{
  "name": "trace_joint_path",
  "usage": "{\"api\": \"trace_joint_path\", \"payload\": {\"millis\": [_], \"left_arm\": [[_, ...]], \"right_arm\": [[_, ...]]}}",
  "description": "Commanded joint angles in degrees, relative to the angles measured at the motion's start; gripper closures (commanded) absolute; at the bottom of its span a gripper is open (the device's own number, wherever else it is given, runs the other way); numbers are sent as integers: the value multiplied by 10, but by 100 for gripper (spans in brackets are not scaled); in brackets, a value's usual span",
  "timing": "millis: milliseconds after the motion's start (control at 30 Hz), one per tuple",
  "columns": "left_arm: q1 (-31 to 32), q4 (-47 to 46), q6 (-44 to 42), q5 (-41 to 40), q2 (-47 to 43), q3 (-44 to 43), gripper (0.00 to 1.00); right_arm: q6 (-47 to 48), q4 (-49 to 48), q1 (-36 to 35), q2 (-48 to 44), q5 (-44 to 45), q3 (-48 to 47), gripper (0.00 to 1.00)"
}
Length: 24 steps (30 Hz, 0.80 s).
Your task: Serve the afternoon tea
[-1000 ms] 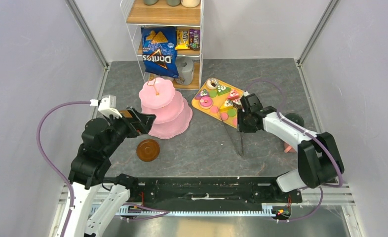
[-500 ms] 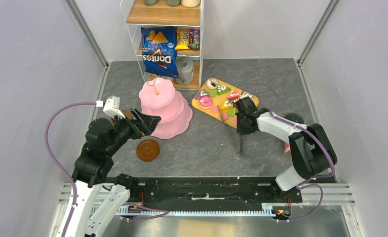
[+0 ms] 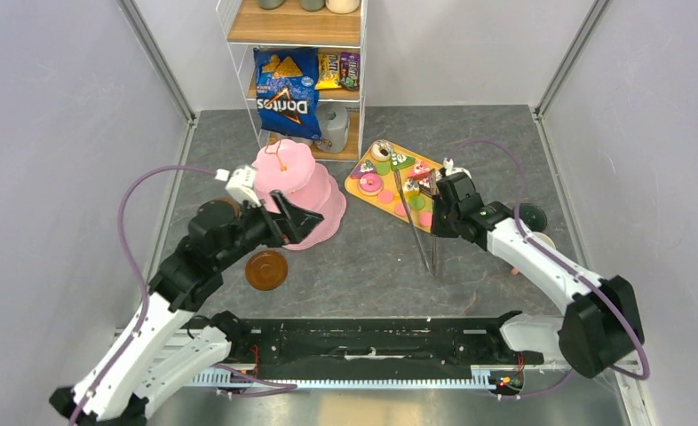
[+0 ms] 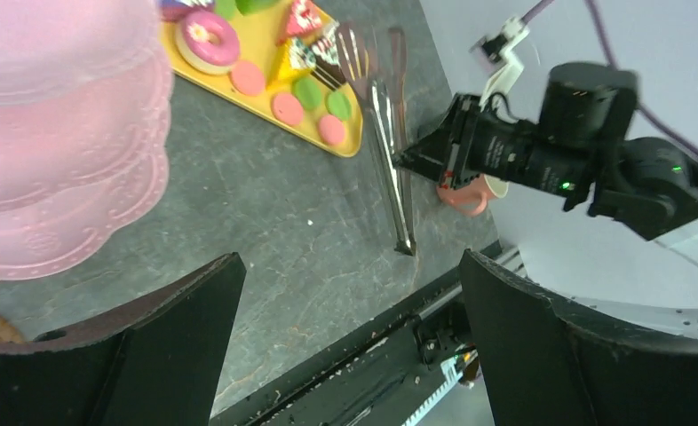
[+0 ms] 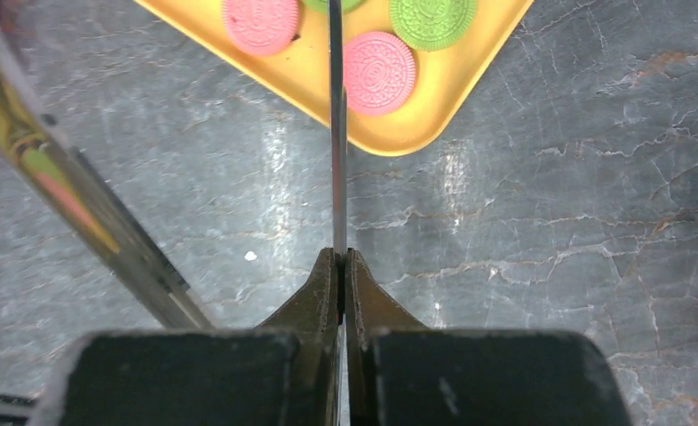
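Observation:
My right gripper [image 3: 440, 219] [image 5: 340, 257] is shut on one thin arm of the metal tongs [image 3: 416, 232] [image 5: 336, 133]; the other arm slants off to the left. Just beyond lies the yellow tray [image 3: 360, 190] [image 5: 434, 115] of toy cakes, donuts and pink [image 5: 379, 73] and green [image 5: 432, 19] macarons. The pink three-tier stand [image 3: 297, 182] [image 4: 61, 133] rises left of the tray. My left gripper [image 3: 299, 222] [image 4: 350, 266] hovers wide open at the stand's front, holding nothing. A brown saucer [image 3: 266, 269] lies near it. The pink mug [image 4: 470, 195] and the dark-green mug [image 3: 532, 216] are by the right arm.
A shelf unit [image 3: 297, 35] with a blue Doritos bag [image 3: 286, 93] stands at the back, behind the stand. White walls close in both sides. The black base rail [image 3: 372, 342] runs along the near edge.
My right gripper has closed on the tongs' arm and the tongs have swung, tips now over the tray. My left arm has reached to the right toward the stand's front.

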State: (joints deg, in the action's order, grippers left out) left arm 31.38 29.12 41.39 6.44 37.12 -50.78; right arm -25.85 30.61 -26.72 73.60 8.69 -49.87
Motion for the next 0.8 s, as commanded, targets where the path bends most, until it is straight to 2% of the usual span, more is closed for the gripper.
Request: {"api": "trace_joint_path", "payload": {"millis": [0,133,300,533,767], "left_arm": [[97,-68,29,-82,56,-10,1],[190,-124,39,-152,130,-25,1],[254,-212,67,-173,243,-46,1],[269,-332,121,-169,358,-65,3],[269,-398,160,-143,434,-73,9]], "right_arm": [[-26,22,-12,-69,-7,4,100],[-44,27,-18,-127,-14,10,100],[-61,29,-25,-171,-40,6,100],[-73,22,-32,-205,-75,24,100],[-100,-19,-37,-233,-111,68,100]]}}
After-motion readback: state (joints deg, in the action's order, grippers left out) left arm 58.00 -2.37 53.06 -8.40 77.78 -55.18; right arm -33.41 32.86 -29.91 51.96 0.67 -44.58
